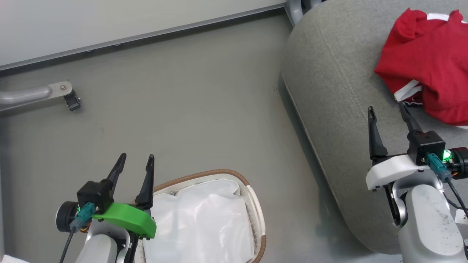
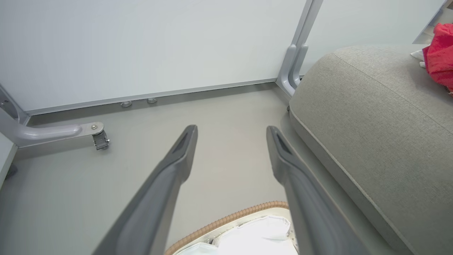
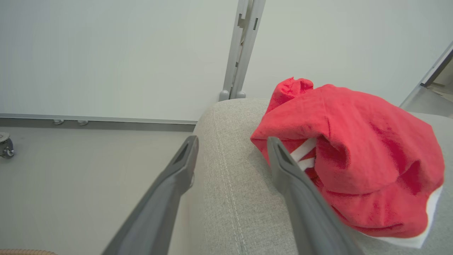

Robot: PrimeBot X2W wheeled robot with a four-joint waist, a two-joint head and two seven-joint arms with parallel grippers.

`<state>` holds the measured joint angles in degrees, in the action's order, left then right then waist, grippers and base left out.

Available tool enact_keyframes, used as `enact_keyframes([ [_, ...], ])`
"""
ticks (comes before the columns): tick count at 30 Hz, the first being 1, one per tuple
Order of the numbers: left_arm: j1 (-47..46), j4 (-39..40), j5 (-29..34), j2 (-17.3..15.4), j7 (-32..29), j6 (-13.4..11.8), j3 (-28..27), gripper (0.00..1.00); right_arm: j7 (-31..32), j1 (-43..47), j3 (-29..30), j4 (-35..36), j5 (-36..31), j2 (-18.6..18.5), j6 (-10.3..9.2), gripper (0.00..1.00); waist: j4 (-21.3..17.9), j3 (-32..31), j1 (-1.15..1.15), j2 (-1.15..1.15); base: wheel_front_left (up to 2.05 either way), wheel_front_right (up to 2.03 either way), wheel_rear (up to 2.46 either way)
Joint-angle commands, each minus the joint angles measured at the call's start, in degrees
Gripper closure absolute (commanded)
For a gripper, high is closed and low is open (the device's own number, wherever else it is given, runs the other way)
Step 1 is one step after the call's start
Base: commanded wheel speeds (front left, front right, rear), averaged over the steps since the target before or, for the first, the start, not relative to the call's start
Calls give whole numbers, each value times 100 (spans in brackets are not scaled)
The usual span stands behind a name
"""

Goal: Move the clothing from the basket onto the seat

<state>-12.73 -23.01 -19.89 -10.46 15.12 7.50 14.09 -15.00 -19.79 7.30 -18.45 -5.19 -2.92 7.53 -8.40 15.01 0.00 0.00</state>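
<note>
The red clothing (image 1: 429,58) lies heaped on the grey seat (image 1: 336,91) at the upper right, white trim showing at its near edge. My right gripper (image 1: 387,109) hovers open over the seat just short of the heap, nothing between its fingers; in the right wrist view the clothing (image 3: 354,156) sits beside the right finger. The basket (image 1: 256,204) stands on the floor at the bottom centre, showing its tan rim and white liner (image 1: 204,223), with no red cloth visible inside. My left gripper (image 1: 135,159) is open at the basket's left rim, holding nothing.
A grey metal leg with a caster (image 1: 69,98) reaches in from the left wall. A white wall panel with a metal base rail (image 1: 146,34) runs along the back. Bare grey floor (image 1: 182,109) lies between basket and seat.
</note>
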Motion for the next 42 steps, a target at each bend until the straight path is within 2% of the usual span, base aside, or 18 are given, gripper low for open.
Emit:
enact_keyframes([
  [1, 148, -33, 105, 34, 2, -2, -110, 0, -26, 65, -45, -17, 108, -25, -8, 0, 341, -245, 0, 0, 0, 0, 0],
  [12, 527, -68, 760, 398, 2, -3, -1432, 0, -26, 164, -751, -195, 972, -13, -8, 0, 859, -657, 0, 0, 0, 0, 0],
  [18, 740, -176, 941, 544, 2, -3, -1845, 0, -27, 364, -867, -254, 1146, -9, -8, 0, 991, -888, 0, 0, 0, 0, 0],
  [26, 1111, -88, 1093, 687, 2, -3, -2127, 0, -27, 673, -936, -300, 1291, -10, -8, 0, 1030, -1222, 0, 0, 0, 0, 0],
  [33, 1255, -123, 860, 728, 2, -2, -2029, 0, -26, 781, -995, -319, 1370, -9, -8, 0, 998, -1292, 0, 0, 0, 0, 0],
  [34, 1256, -111, 844, 732, 2, -3, -1988, 100, -27, 767, -999, -314, 1367, -11, -8, 100, 989, -1284, 0, 0, 0, 0, 0],
  [38, 1166, -282, 808, 779, -31, 1, -1986, 100, 38, 803, -976, -462, 1392, 40, 0, 100, 993, -1293, 0, 0, 0, 0, 0],
  [42, 1097, -258, 371, 777, -191, 1, -2036, 100, 190, 797, -891, -449, 1854, 38, 0, 100, 988, -1299, 0, 0, 0, 0, 0],
])
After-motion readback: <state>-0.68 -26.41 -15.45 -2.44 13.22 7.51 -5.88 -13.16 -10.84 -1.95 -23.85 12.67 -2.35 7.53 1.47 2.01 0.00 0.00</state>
